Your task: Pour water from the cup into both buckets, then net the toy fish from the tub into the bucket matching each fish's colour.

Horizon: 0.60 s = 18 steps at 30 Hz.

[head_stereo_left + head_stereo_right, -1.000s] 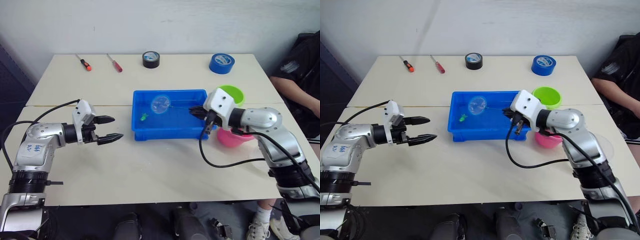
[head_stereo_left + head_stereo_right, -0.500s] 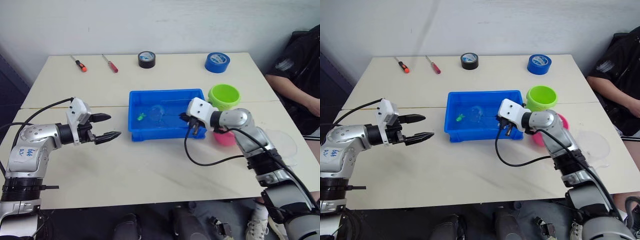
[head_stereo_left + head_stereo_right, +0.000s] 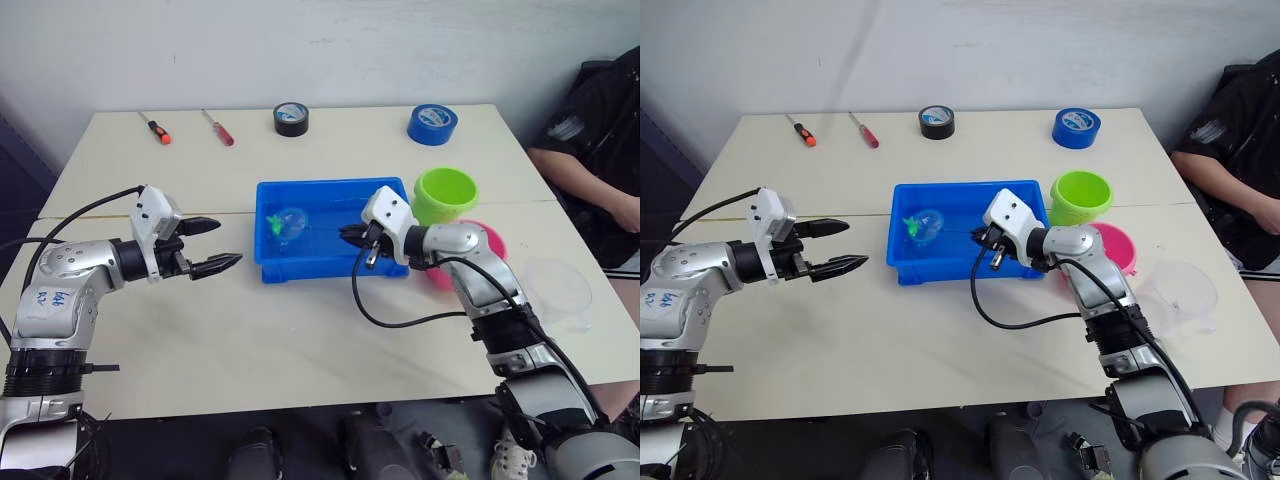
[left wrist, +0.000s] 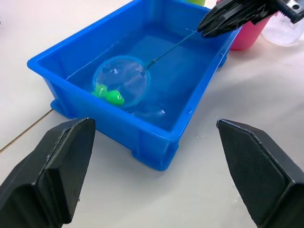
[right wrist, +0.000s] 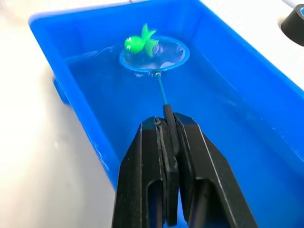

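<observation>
A bright blue tub holding water sits on a pale table, framed by the left gripper with its two black fingers spread wide apart. Inside the tub, the net lies with its hoop around a green toy fish, possibly two. The right gripper pinches the net's thin handle at the tub's far end. A pink bucket stands just behind it.

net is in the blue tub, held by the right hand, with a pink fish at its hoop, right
Not quite: the fish at the hoop is green, not pink, as the right wrist view shows. The rest holds: the net is in the blue tub, its handle held by the right hand.
</observation>
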Each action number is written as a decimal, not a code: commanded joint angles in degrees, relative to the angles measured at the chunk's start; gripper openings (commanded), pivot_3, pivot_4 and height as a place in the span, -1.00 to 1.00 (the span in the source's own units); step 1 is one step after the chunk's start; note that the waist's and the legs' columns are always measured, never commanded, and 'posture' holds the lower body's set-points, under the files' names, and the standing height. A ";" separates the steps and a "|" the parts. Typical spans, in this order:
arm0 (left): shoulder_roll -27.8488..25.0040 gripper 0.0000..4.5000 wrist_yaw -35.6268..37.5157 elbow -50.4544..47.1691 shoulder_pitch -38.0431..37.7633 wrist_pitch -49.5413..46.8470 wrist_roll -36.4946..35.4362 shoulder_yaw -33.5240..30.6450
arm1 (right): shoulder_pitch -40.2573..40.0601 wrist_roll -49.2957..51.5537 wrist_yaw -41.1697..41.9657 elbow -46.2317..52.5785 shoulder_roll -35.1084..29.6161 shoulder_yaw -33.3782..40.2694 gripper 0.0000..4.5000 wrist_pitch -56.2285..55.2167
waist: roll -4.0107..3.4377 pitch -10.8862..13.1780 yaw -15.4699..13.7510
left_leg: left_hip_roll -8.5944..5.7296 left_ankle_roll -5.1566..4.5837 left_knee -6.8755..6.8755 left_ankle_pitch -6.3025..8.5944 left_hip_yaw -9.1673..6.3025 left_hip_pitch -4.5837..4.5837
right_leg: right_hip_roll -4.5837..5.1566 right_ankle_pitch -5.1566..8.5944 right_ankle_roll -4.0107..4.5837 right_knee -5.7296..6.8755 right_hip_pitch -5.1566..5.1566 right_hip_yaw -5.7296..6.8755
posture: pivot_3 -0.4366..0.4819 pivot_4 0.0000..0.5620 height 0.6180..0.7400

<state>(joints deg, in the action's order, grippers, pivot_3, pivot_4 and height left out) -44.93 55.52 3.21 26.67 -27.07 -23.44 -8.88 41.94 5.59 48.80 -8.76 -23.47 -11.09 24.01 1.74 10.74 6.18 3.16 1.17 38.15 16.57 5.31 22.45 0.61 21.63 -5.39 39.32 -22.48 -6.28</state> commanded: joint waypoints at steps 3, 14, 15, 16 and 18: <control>0.28 0.99 0.99 2.51 3.00 2.05 0.28 0.22 | -0.98 -0.57 -0.80 3.58 -2.01 0.73 -1.00 0.28 | 0.00 0.00 0.07 | -0.02 0.00 0.01 0.00 0.01 -0.01 | 0.01 0.00 0.00 0.00 0.00 -0.01 | -0.05 -0.47 1.00; 2.58 0.99 2.32 2.38 6.84 -0.47 -2.77 0.51 | -7.29 8.83 -1.28 14.61 -4.84 9.89 -1.00 9.62 | 0.00 0.00 -0.47 | -0.02 0.00 -0.02 0.00 0.02 0.03 | 0.02 0.00 0.00 -0.07 0.00 -0.02 | -0.05 -0.47 1.00; 3.35 0.99 2.26 1.94 7.78 -1.58 -3.79 0.43 | -8.48 9.94 -1.50 17.27 -5.87 11.27 -1.00 11.14 | 0.00 0.00 -0.76 | -0.02 0.00 -0.01 0.01 0.00 0.03 | 0.01 0.00 0.00 -0.07 0.00 -0.01 | -0.05 -0.47 1.00; 4.06 0.99 2.30 1.64 8.76 -2.64 -4.69 0.47 | -9.58 11.04 -1.83 19.84 -6.87 12.68 -1.00 12.73 | 0.00 0.00 -1.14 | -0.02 0.00 -0.01 0.00 0.00 0.06 | 0.01 0.00 0.00 -0.09 -0.01 0.00 | -0.05 -0.47 1.00; 5.40 0.99 2.61 1.77 10.72 -3.59 -5.41 1.20 | -11.32 13.22 -2.84 24.14 -8.73 15.76 -1.00 16.13 | 0.00 0.00 -1.44 | -0.02 0.00 0.00 0.00 -0.01 0.07 | 0.01 0.00 0.00 -0.11 0.00 -0.01 | -0.05 -0.47 1.00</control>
<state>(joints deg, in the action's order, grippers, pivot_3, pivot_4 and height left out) -40.00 57.51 7.11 35.36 -30.12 -27.05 -7.62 31.16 16.07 46.79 10.06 -30.82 0.85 37.73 1.74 10.74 4.74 3.14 1.16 38.15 16.57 5.31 22.52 0.62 21.63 -5.39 39.21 -22.48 -6.29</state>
